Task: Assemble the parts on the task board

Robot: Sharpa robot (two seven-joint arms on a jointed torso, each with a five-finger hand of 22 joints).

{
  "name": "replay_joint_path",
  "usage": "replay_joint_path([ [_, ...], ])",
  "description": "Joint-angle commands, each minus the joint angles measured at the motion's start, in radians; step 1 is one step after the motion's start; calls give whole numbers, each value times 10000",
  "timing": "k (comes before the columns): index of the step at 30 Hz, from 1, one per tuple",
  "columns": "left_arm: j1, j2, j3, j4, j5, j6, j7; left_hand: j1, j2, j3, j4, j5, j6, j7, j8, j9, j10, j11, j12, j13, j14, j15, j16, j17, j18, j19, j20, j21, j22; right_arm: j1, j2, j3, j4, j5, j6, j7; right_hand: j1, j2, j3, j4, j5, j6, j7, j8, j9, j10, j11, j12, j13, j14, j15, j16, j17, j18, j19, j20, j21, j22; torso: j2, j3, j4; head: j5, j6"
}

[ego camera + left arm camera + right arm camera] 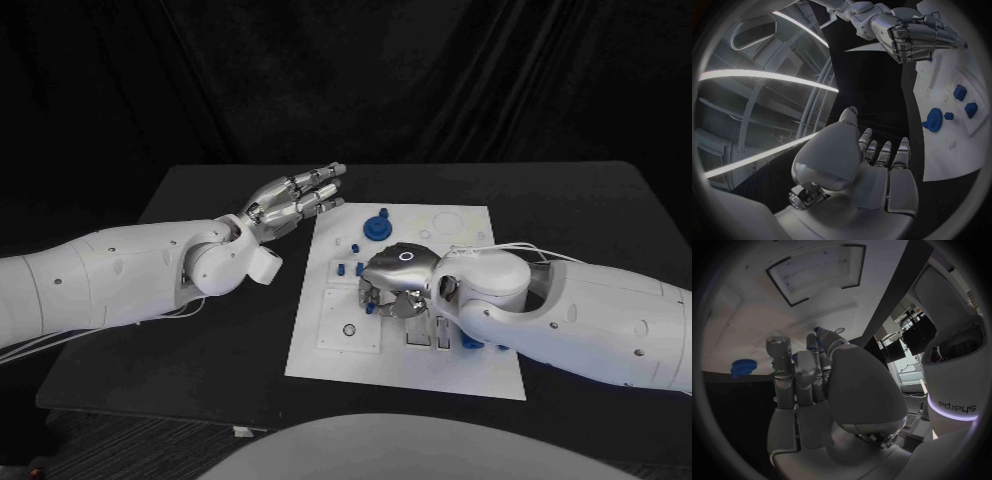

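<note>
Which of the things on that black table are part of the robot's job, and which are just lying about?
Part of the job:
task board
blue gear-shaped part
small blue parts
right hand, over the board
left hand, at the board's far corner

Just there:
black table

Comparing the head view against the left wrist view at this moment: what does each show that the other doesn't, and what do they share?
Head view alone: the black table around the task board, the right arm lying across the board, and a blue part beside that arm.

Left wrist view alone: the left hand from behind, its fingers straight and together, nothing in it.

Both: the white board, the blue gear-like part, small blue parts near it, and the right hand, fingers curled over the board; whether it holds a part cannot be told.
</note>
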Motion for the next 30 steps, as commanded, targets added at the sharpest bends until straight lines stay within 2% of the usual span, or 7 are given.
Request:
replay_joint_path([
  [1,-24,22,9,-1,30,146,89,32,52,23,-54,41,-28,61,19,-4,27,66,49,9,14,46,40,14,189,1,61,33,-14,-31,17,2,6,-19,115,-218,12,50,2,-56,32,82,-20,54,10,78,19,-16,9,-9,-51,-68,-7,193,-24,-25,-31,808,-3,0,2,5,-2],
  [7,-34,24,9,-5,30,159,80,32,52,23,-54,41,-28,61,19,-4,27,66,49,9,14,46,40,14,189,1,61,33,-14,-45,59,2,-50,-19,112,-250,19,35,17,-96,65,17,2,-3,-2,94,27,-24,22,-38,-48,-143,-78,210,-67,-27,-165,783,2,2,-11,23,-2],
  [16,-48,49,10,-31,30,211,51,34,63,29,-60,43,-47,69,15,-5,22,75,49,8,14,56,40,14,188,-3,68,30,-24,-117,141,2,-127,-19,118,-244,5,12,34,-156,27,-153,57,-140,-40,23,72,-49,44,-128,-15,-315,-238,247,-190,-11,-496,723,3,0,12,21,-2],
  [27,-72,61,10,-62,30,258,-4,35,77,36,-63,43,8,83,30,3,21,87,49,8,9,63,38,12,188,-4,72,28,-28,-196,180,2,-155,-19,259,-244,-58,-18,2,-202,-148,-334,121,-291,-85,-80,118,8,124,-290,40,-553,-453,303,-394,31,-973,636,11,-5,14,26,-2],
  [30,-78,57,10,-67,30,266,-14,36,85,41,-65,43,25,95,37,6,22,97,51,9,10,69,38,13,187,-6,74,27,-31,-205,182,2,-163,-19,303,-238,-125,-38,-29,-200,-238,-501,184,-373,-127,-244,182,33,174,-417,95,-708,-597,338,-546,71,-1321,571,8,-3,15,23,-2],
])
